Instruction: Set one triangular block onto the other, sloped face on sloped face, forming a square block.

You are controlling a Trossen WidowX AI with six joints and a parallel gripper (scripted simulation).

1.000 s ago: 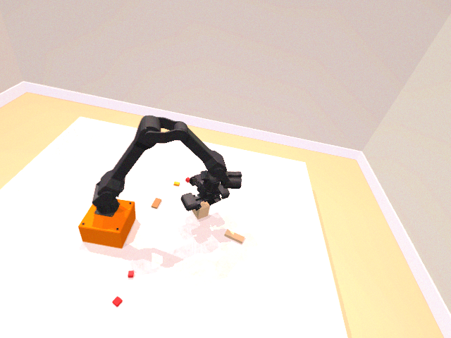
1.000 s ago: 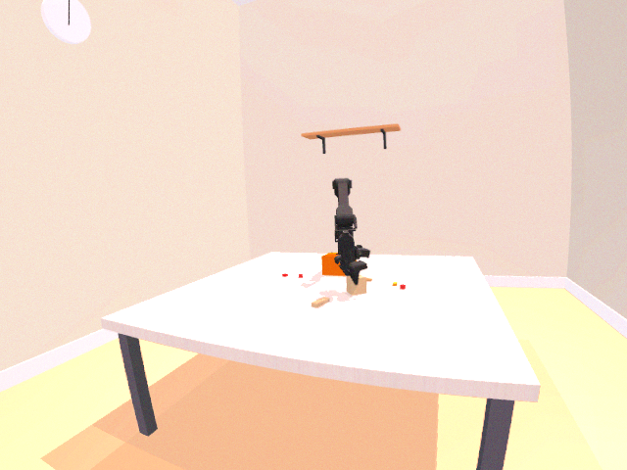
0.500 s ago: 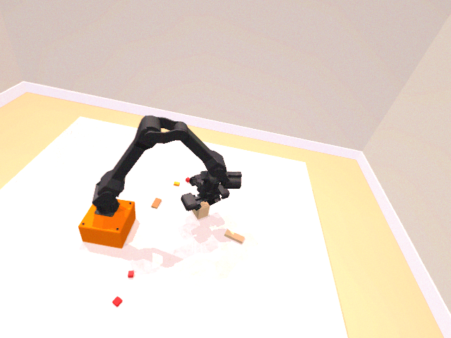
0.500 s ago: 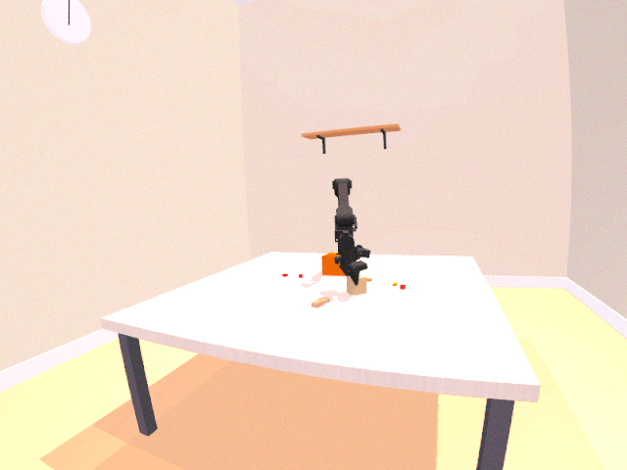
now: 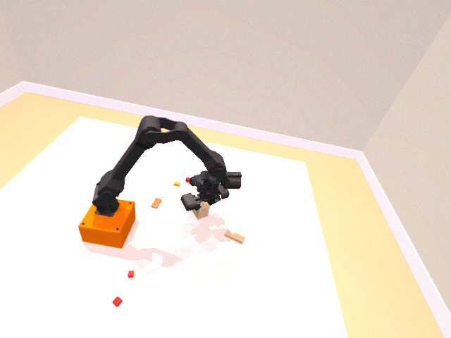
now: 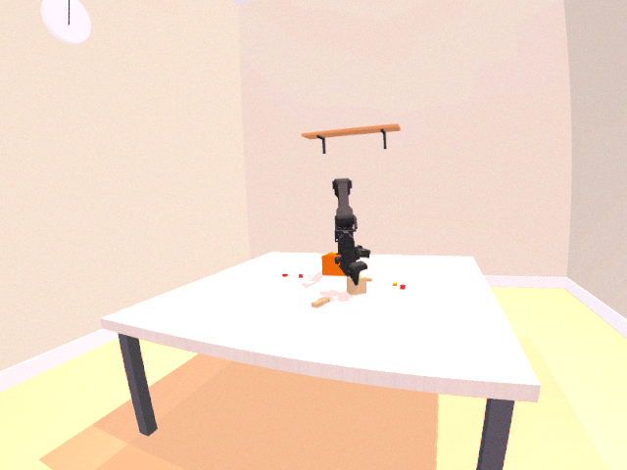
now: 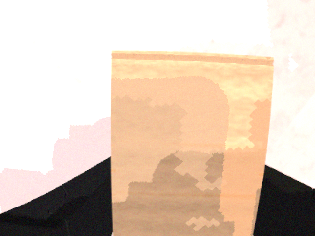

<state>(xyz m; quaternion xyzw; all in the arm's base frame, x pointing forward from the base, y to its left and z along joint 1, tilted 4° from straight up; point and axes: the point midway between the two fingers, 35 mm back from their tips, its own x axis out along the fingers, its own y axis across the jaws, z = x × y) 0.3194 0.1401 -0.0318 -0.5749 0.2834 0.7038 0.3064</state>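
Observation:
My gripper (image 5: 204, 204) (image 6: 356, 279) (image 7: 181, 166) points down and is shut on the upper triangular block (image 7: 169, 133), with a black finger on each side of it. The upper block's flat tan top fills the middle of the wrist view. A thin strip of wood (image 7: 192, 58) shows along its far edge, probably the lower triangular block, its sides nearly in line with the upper one. In the top and exterior views the wood under the fingers looks like one squarish tan block (image 5: 202, 211) (image 6: 356, 287) at the table. The seam between the sloped faces and any small gap are too small to tell.
A tan wooden bar (image 5: 234, 236) (image 6: 319, 302) lies near the blocks. A flat orange-brown piece (image 5: 156, 203) lies between the orange base (image 5: 101, 232) and the gripper. Red cubes (image 5: 130, 274) (image 5: 116, 301) (image 5: 187, 179) and a yellow piece (image 5: 176, 183) lie farther off.

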